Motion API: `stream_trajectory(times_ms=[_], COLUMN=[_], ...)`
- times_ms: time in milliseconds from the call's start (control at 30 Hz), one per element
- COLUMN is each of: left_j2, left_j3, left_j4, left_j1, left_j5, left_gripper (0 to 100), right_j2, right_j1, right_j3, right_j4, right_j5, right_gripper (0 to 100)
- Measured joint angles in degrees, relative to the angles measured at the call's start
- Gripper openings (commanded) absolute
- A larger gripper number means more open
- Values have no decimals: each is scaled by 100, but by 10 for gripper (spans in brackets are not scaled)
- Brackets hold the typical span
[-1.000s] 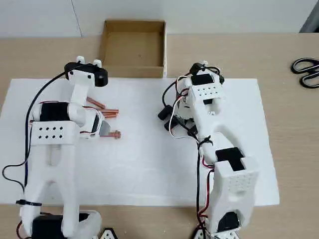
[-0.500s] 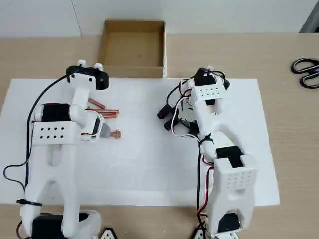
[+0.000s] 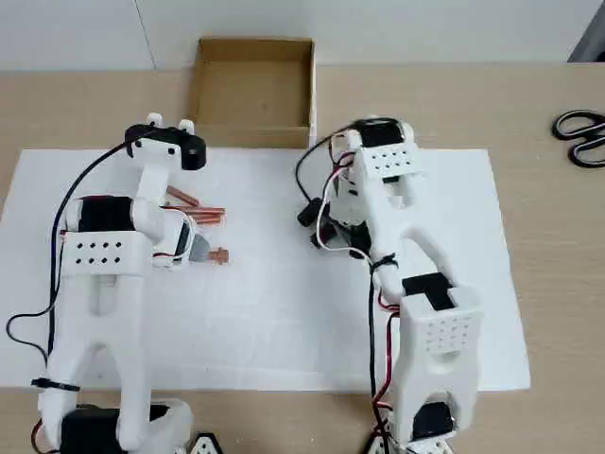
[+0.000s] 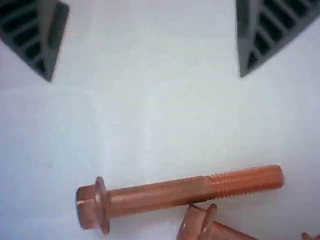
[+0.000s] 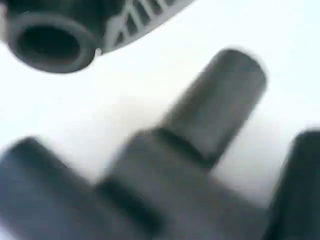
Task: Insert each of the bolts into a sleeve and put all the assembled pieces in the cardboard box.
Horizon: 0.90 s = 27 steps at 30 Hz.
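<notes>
Plainly, your left gripper [image 4: 150, 45] had its fingertips [image 4: 37, 37] spread wide, with nothing between them. A copper bolt [image 4: 180, 194] lay crosswise just past the tips, touching neither, flat on the white sheet [image 4: 150, 125]. A second bolt [image 4: 199, 226] lay just beside it. From the high view, a single bolt [image 3: 219, 254] sat at 3 o'clock of that gripper and a bunch of bolts [image 3: 197, 210] at 12 o'clock. The cardboard box [image 3: 253, 44] stood farther off at 1 o'clock, past the sheet's edge. Your right arm [image 3: 386, 175] hung over the sheet at 3 o'clock, with dark sleeves [image 5: 215, 110] close beneath it. Whether that arm gripped one, I could not tell.
</notes>
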Motion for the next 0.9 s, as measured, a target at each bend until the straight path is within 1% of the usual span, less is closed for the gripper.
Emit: stream_trajectory(times_ms=[67, 167, 233, 300, 367, 400, 500, 633, 733, 800, 900], left_j2=[18, 35, 44, 123, 422, 633, 1495, 2716, 3182, 3235, 3279], left_j3=[0, -62, -281, -589, -958, -1169, -1846, -2822, -3376, -3525, -3604], left_j4=[0, 0, 0, 0, 0, 53, 352, 765, 1143, 1310, 1468], left_j1=[0, 0, 0, 0, 0, 0, 0, 0, 0, 0, 0], left_j5=[0, 237, 413, 589, 782, 870, 1125, 1618, 1618, 1266, 167], left_gripper=[227, 227, 227, 227, 227, 227, 227, 226, 226, 226, 225], right_j2=[-26, -343, -686, -976, -1178, -1240, -1292, -1292, -1292, -1292, -1292], right_j1=[44, 18, 9, 44, 35, 9, 26, 26, 62, 132, 211], right_j3=[-9, -9, -9, -9, -9, -9, -9, -9, -9, -9, -9], right_j4=[9, 9, -9, -79, -114, -123, -105, -35, -35, -35, -35], right_j5=[352, 1002, 1574, 2303, 2989, 3165, 3402, 3455, 3464, 3464, 3464], right_gripper=[24, 24, 24, 24, 24, 24, 24, 24, 24, 24, 24])
